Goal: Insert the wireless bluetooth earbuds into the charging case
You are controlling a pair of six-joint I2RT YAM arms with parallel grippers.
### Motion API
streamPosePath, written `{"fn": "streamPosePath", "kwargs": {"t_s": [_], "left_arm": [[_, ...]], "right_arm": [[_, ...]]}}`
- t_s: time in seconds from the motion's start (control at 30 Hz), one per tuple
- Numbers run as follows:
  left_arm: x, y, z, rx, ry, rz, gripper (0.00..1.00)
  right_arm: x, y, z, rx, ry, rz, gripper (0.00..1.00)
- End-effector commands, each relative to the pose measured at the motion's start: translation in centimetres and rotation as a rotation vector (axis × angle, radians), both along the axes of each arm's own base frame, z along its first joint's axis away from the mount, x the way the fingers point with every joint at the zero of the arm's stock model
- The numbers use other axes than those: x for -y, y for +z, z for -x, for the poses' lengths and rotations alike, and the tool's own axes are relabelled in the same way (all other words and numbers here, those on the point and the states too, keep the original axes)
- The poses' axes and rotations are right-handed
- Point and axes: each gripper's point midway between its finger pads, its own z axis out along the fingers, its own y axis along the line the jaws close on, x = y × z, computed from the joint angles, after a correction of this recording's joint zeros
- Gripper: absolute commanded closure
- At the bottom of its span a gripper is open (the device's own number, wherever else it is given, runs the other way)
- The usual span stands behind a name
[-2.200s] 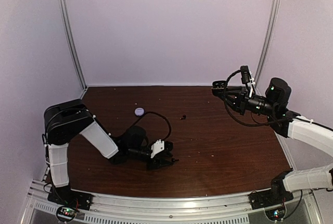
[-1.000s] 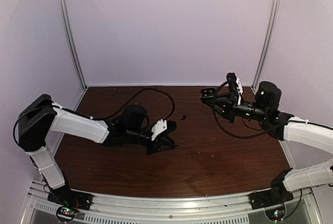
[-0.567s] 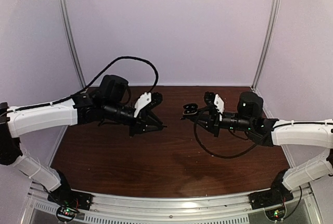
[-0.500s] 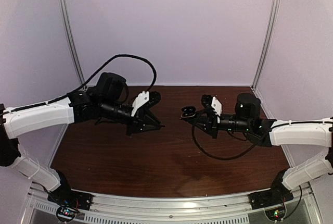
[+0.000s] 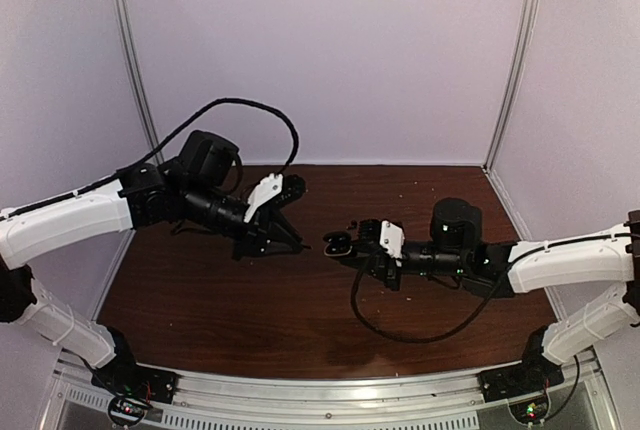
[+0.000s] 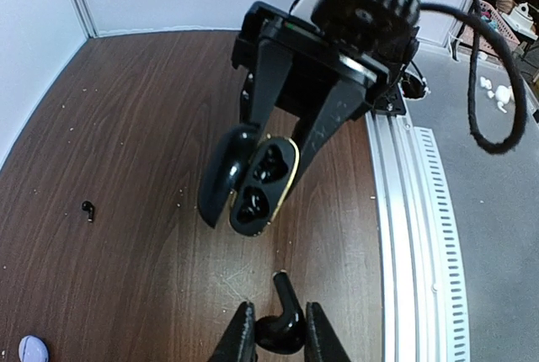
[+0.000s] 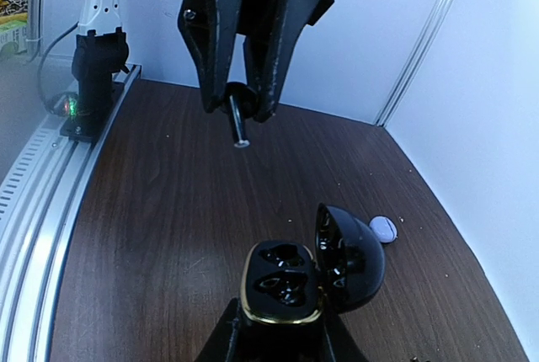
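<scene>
Above the desk (image 5: 230, 310) at mid-frame, the left claw (image 6: 279, 338) pinches a black earbud (image 6: 281, 318) by its bulb; the right claw (image 7: 282, 337) clamps the open case (image 7: 282, 282). Light, hard and glossy, the earbud likely slips easily.

Two black earbuds (image 6: 280, 329) (image 6: 88, 209), one round lilac object (image 7: 384, 228), one charging case (image 7: 280, 284).
</scene>
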Motion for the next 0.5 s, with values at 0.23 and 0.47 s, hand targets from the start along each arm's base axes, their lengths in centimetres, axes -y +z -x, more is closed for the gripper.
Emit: {"fn": "streamPosePath", "kwargs": {"t_s": [0.23, 0.47], "left_arm": [[1.6, 2.0, 0.3, -0.029, -0.017, 0.041, 0.95], [2.5, 1.0, 0.7, -0.048, -0.032, 0.019, 0.95]], "right_arm": [[-1.0, 0.5, -0.5, 0.184, -0.085, -0.015, 1.00], [-1.6, 0.0, -0.7, 0.210, -0.102, 0.008, 1.00]]}}
